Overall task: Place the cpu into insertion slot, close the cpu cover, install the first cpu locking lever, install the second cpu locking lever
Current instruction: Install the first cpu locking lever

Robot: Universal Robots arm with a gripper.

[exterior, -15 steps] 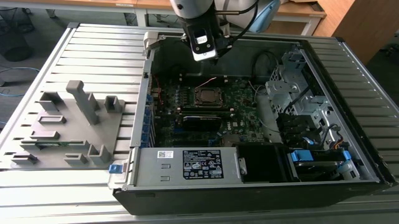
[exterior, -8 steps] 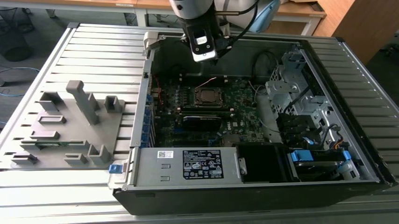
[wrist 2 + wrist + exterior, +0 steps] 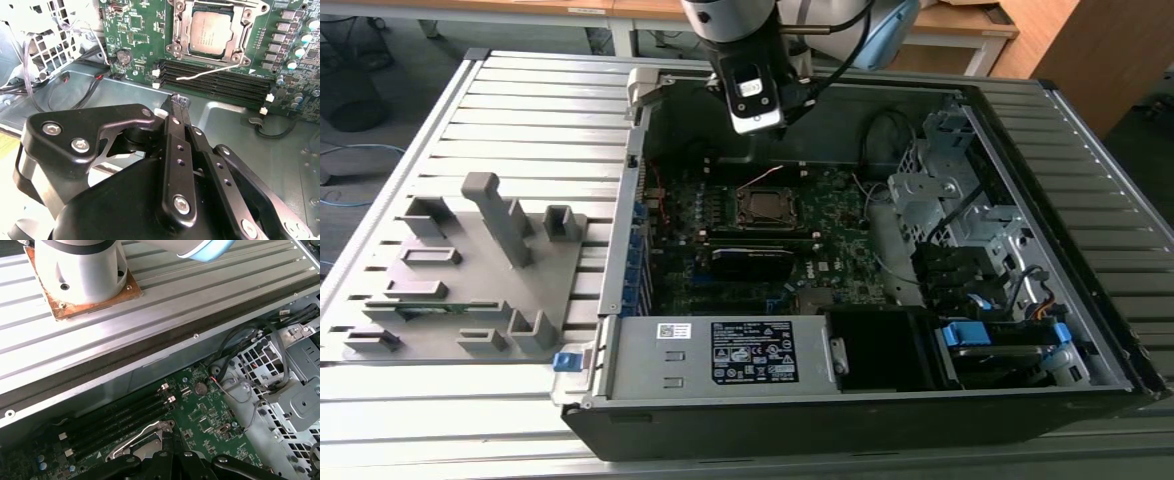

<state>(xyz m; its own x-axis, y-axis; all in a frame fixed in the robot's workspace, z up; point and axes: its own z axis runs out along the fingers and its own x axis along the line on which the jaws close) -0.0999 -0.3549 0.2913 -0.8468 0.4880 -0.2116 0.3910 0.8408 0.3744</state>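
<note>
silver-grey cpu (image 3: 212, 32) sits in the insertion slot (image 3: 175, 48) on the green motherboard (image 3: 137, 30), the cpu cover (image 3: 187, 30) lying flat around it. black gripper (image 3: 178, 101) hangs near the memory slots (image 3: 215, 82), fingertips pressed together on nothing. a thin lever (image 3: 210, 73) crosses those slots.

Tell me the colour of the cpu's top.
Dull silver-grey metal; the cpu shows best in the second wrist view.
</note>
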